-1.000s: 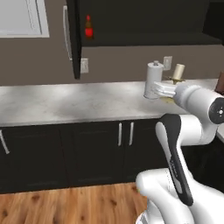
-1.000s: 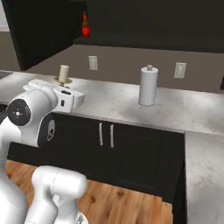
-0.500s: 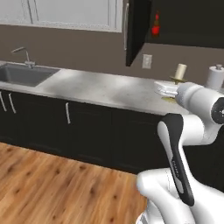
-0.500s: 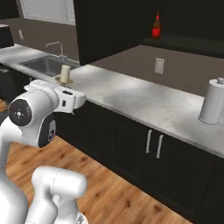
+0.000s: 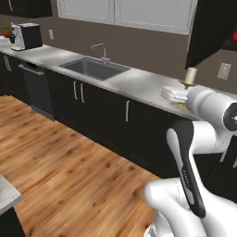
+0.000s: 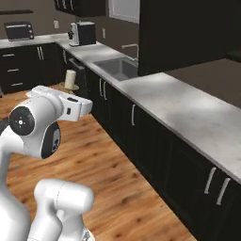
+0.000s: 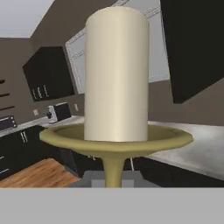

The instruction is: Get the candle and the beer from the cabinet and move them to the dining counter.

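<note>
I am carrying the candle [image 7: 116, 74], and this is the transport leg of the first half of the job. In my hand view its cream-white column stands upright and very close, rising from the yellowish-brass dish of its holder, with the thin stem dropping toward the bottom edge, where my fingertips would be. I cannot see the fingertips themselves there, so I judge rather than see that my gripper [image 5: 187, 90] is clamped on the holder's stem or base.

From the left base view the candle [image 5: 190, 75] sits upright at the end of my forearm, in front of the wall worktop [image 5: 139, 83], not resting on it. From the right base view the candle [image 6: 70, 78] stands above my white wrist with the wood floor [image 6: 108, 160] behind it.

The beer [image 5: 234, 36] shows as a red patch at the far right edge, beside the open door of the cabinet [image 5: 213, 28] (so it is not yet fetched).

A pale marble corner [image 5: 7, 194] shows at the lower left of the left base view; I take it for the dining counter, though too little shows to be sure. The next move calls for bringing the base round to it, keeping the candle level, lowering until the holder's base sits flat on the marble, and only then loosening my grip.
</note>
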Available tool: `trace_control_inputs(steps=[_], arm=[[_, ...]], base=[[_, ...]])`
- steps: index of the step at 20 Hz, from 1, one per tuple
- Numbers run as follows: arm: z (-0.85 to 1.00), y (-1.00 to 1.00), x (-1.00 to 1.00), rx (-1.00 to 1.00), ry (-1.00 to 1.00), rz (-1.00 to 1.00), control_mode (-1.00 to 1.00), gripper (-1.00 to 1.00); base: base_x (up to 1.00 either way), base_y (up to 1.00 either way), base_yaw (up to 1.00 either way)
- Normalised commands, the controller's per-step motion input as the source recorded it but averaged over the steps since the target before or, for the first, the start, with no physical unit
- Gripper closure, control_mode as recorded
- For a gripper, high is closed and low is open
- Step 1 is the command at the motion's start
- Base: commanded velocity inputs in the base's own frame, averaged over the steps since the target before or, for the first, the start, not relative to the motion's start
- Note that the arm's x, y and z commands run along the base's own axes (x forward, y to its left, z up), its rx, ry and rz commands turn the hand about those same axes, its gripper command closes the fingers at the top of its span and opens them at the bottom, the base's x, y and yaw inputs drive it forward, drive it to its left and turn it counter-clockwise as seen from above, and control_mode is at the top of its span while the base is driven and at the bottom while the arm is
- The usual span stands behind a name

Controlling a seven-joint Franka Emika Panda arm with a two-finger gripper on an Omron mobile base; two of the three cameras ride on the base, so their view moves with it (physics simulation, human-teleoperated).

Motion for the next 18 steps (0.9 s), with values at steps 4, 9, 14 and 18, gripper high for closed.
trace_control_inputs(steps=[4, 9, 14, 18], arm=[[0.00, 0.00, 0.00, 0.00, 0.00, 0.00, 1.00, 1.00], [0.00, 0.00, 0.00, 0.00, 0.00, 0.00, 1.00, 1.00], [0.00, 0.00, 0.00, 0.00, 0.00, 0.00, 1.00, 1.00], [0.00, 0.00, 0.00, 0.00, 0.00, 0.00, 1.00, 1.00]], base=[[0.00, 0.25, 0.61], [0.05, 0.24, 0.55], [0.24, 0.32, 0.38], [0.29, 0.41, 0.28]])
